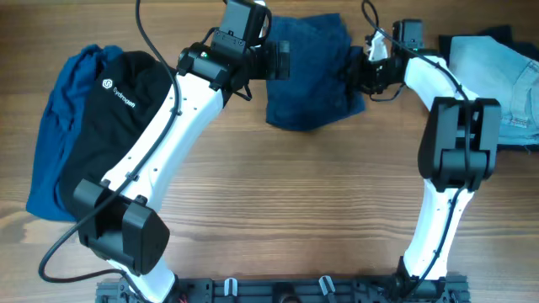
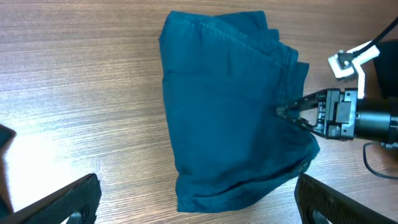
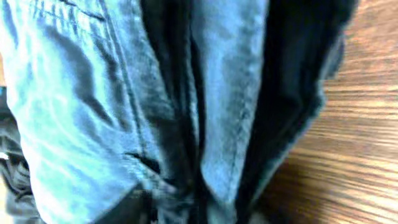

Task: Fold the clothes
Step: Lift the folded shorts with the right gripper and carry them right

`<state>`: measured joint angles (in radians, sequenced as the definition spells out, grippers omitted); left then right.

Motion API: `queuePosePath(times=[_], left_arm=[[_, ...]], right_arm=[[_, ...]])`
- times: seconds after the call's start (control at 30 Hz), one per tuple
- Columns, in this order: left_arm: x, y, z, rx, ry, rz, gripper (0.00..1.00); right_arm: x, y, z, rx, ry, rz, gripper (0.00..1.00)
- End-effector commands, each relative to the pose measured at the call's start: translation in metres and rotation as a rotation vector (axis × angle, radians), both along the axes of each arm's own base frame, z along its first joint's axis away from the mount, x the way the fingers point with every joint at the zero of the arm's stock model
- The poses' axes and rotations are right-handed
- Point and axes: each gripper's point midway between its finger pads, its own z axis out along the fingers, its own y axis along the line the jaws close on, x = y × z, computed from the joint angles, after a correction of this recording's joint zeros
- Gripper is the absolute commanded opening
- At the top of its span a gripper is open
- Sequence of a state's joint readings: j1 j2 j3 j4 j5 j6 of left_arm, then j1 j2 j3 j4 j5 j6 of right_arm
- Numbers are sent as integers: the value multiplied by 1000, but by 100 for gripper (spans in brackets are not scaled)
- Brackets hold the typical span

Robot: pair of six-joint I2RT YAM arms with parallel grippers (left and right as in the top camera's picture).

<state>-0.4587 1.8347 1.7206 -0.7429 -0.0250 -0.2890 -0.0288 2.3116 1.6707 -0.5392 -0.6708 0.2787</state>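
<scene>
Black top (image 1: 126, 97) w/ white logo, draped on royal-blue garment (image 1: 50, 143), sits nearest, L side; farther, centre, navy shorts (image 1: 307, 76): soft, matte, creased, folded to a rough rectangle, long axis near-to-far, lying between both grippers; left gripper (image 1: 278, 61) hangs spread wide over L edge; right gripper (image 2: 283, 113) looks pinched on R-edge fabric; pale denim (image 1: 497, 76) far R on wood table (image 1: 320, 194).

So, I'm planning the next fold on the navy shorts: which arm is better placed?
Right. The right gripper pinches the shorts at their edge, ready to pull; the left gripper hovers open above, holding nothing.
</scene>
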Motion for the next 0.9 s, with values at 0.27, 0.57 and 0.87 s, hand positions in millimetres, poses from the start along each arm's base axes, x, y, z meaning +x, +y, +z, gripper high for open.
queuePosePath(times=[0.27, 0.57, 0.87], left_arm=[[-1, 0, -7, 20, 14, -18, 100], [1, 4, -7, 23, 13, -7, 100], [2, 6, -7, 23, 13, -1, 100]], right_arm=[[10, 9, 30, 56, -108, 47, 4], [22, -36, 128, 0, -207, -179, 4], [13, -61, 211, 18, -327, -292, 4]])
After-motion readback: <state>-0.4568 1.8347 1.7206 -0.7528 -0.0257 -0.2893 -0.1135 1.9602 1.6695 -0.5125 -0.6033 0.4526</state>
